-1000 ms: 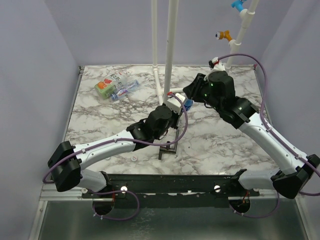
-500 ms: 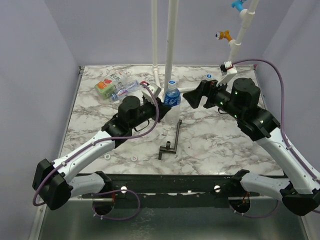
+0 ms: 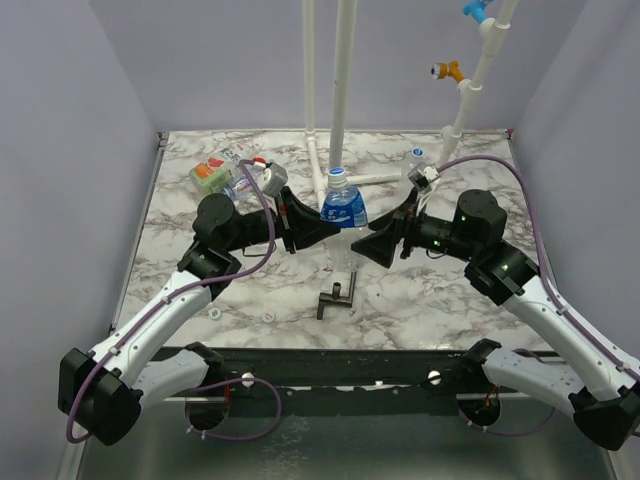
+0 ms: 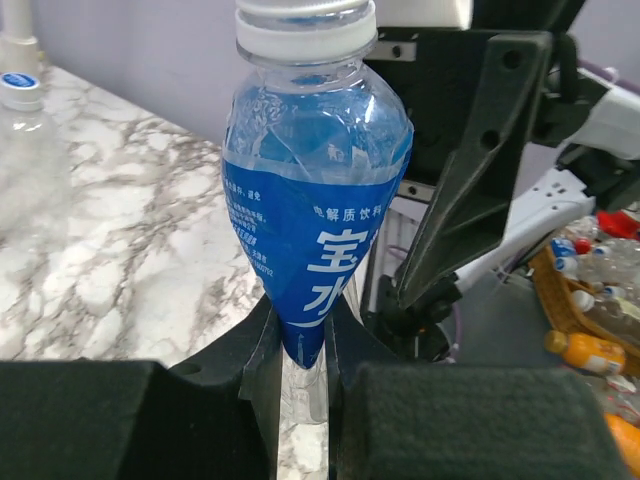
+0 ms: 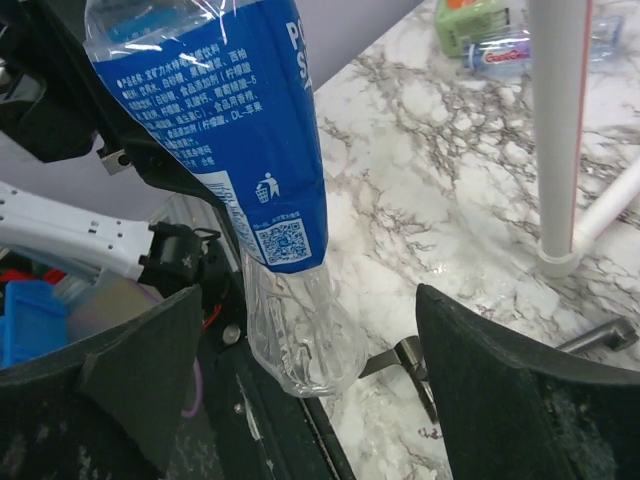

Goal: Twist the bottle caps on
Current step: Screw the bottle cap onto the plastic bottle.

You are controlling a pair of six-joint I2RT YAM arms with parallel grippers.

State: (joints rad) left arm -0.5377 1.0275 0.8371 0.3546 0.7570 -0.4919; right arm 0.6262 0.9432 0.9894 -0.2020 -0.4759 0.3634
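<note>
The left gripper (image 4: pixel 300 350) pinches the upright blue-labelled bottle (image 4: pixel 312 230) low on its clear waist, and a white cap (image 4: pixel 305 25) sits on top. The right gripper (image 5: pixel 310 340) gapes wide around it, not touching.

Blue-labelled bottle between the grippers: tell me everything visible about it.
The bottle is clear, thin, crinkled plastic wrapped in a blue label with white print and a QR code. It is upright, a white cap on its neck; how tight cannot be told. The left gripper is shut on its lower body, pinching it narrow. The right gripper is open, its fingers either side of the clear base, not touching. Whether the base rests on the table is unclear.
</note>
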